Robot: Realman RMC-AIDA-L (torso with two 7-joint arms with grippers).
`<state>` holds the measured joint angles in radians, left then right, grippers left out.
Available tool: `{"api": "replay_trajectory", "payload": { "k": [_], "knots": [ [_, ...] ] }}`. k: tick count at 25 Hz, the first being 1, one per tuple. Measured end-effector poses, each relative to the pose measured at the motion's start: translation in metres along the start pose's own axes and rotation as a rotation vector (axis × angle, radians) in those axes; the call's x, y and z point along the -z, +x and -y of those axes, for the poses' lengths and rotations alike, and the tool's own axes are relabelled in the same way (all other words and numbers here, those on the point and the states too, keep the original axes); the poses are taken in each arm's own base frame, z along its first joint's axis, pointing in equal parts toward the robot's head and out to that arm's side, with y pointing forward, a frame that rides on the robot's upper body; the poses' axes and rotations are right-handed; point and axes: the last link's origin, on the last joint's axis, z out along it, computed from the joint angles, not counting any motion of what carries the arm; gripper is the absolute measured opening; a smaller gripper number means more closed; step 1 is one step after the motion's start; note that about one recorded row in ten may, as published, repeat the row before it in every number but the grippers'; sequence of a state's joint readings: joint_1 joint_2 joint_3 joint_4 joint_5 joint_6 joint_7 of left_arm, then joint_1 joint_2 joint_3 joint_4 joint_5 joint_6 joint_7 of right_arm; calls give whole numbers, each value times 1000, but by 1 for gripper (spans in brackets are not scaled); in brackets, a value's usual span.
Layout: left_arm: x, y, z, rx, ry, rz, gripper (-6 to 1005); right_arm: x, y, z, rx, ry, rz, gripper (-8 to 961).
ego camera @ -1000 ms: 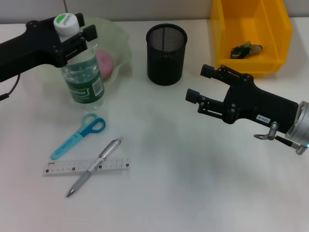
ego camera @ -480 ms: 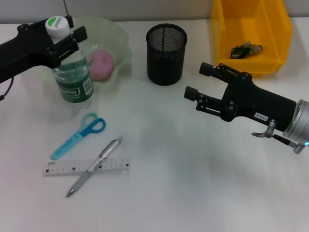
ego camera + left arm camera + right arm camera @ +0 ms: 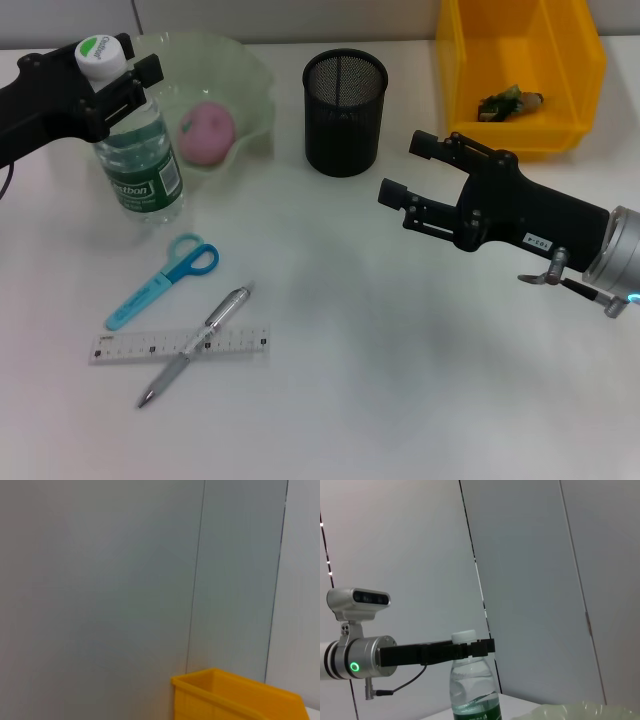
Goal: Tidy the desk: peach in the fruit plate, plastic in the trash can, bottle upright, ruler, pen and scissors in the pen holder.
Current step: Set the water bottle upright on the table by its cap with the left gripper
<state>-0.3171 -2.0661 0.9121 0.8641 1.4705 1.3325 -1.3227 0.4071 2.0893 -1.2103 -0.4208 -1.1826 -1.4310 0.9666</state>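
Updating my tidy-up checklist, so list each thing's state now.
bottle: upright, left gripper shut on its neck
peach: in fruit plate
plastic: in trash can
pen holder: upright
pen: lying across ruler
scissors: closed, flat
right gripper: open, empty

Bin (image 3: 520, 70) cropped top; its scrap (image 3: 508, 101) unidentifiable.

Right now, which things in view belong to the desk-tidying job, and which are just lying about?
Job items:
bottle, upright, gripped at the neck by the left gripper
peach in the fruit plate
scissors
pen lying across the ruler
pen holder
plastic in the yellow trash can

Lying about:
nothing else; the right gripper hangs open above the desk
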Motion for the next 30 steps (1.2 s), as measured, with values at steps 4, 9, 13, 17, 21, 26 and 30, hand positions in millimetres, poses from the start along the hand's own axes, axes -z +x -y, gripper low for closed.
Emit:
{"api": "replay_trajectory", "payload": {
  "k": [4,9,13,17,21,26,30],
  "knots": [
    [1,0,-2,7,-12,-3,446,-1,-1,0,2,-3,0,787],
    [2,0,-5,10,-30,-7,450,-1,-1,0,2,-3,1,787],
    [4,-3,-5,11,-22,-3,452,-3,-2,1,5,-7,2,787],
    [6,-4,-4,15,-12,-2,455,-4,-2,1,4,-10,2,787],
    [8,-5,-3,17,-4,-3,457,-5,-2,1,4,-11,2,787],
    [9,-6,-3,21,-2,-1,460,-5,-3,1,5,-12,2,787],
    [10,-7,-3,24,0,1,463,-5,-3,1,5,-12,2,787]
  ]
}}
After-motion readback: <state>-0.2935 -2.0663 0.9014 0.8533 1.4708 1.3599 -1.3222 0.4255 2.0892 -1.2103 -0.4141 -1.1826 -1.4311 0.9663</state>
